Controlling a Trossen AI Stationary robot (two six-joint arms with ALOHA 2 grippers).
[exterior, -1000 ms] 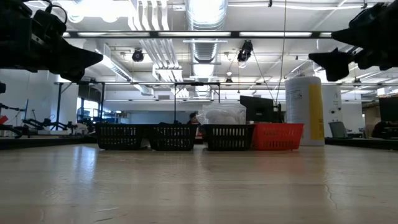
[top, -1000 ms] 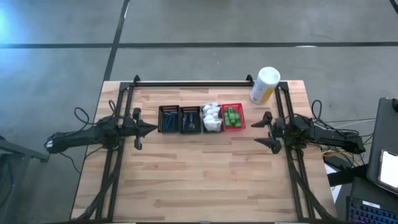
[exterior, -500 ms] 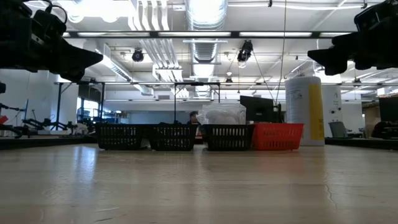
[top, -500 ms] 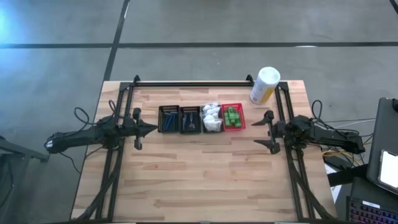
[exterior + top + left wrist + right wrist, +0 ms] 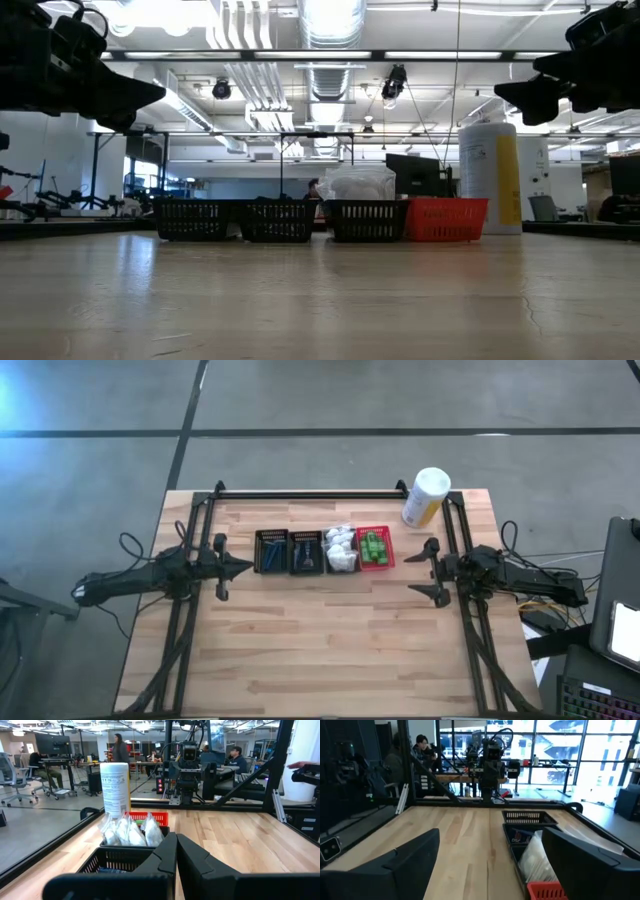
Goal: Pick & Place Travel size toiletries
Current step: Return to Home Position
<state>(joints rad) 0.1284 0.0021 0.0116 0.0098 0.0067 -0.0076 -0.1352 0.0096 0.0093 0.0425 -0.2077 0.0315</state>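
Four small mesh baskets stand in a row on the table's far middle. Two black ones hold slim dark blue items, a third holds white puffy bundles, and the red one holds green bottles. My left gripper is shut and empty, hovering above the table just left of the row. My right gripper is open and empty, hovering right of the red basket.
A tall white-and-yellow canister stands upright at the far right, behind the red basket. Dark frame rails run along the far edge and both sides. Bare wooden tabletop stretches across the near half. People show in the room beyond.
In the low view my right gripper has tipped slightly while staying right of the baskets; its finger gap looks unchanged. The baskets and their contents have not moved.
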